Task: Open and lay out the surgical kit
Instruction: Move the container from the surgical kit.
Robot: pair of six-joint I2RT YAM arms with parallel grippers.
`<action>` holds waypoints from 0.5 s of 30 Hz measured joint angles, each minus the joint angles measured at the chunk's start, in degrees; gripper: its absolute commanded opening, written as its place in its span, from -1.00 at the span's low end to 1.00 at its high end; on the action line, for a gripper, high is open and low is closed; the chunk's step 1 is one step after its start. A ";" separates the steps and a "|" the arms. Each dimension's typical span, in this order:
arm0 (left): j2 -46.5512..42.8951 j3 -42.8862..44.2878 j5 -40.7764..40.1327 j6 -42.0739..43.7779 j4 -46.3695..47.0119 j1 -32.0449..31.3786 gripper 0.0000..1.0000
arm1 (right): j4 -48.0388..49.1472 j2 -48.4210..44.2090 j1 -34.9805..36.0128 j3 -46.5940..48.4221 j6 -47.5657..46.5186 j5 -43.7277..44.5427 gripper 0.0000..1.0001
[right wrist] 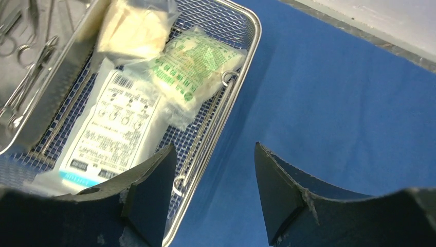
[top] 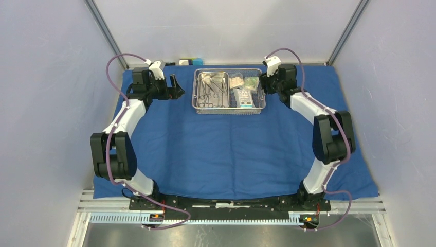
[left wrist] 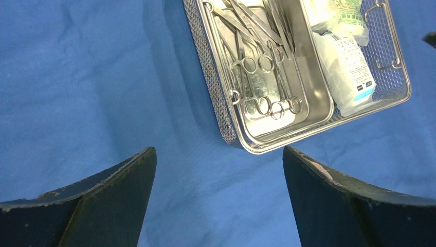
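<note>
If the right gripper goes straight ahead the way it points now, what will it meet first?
Most likely the tray, at its end rim: the right gripper has its open jaws on either side of that rim, one inside the tray, the other over the cloth. Depth is hard to judge.

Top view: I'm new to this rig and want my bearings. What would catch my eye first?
A shiny steel tray sits at the far middle of a big blue cloth, with scissor-like instruments in its left pan and clear packets on its right. The left gripper hangs open beside the tray's left end. The right gripper straddles the tray's right rim, jaws apart.
</note>
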 measured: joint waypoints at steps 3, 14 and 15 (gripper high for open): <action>0.07 0.00 -0.02 -0.07 0.00 -0.09 0.96 | -0.98 4.87 -0.07 4.31 1.81 0.63 0.25; 2.34 -0.02 -0.04 -0.15 0.20 -0.09 0.97 | -4.94 14.12 -0.09 10.62 4.61 0.68 0.21; 2.36 -0.02 -0.07 -0.15 0.22 -0.09 0.97 | -5.20 14.95 -0.09 11.19 4.81 0.92 0.19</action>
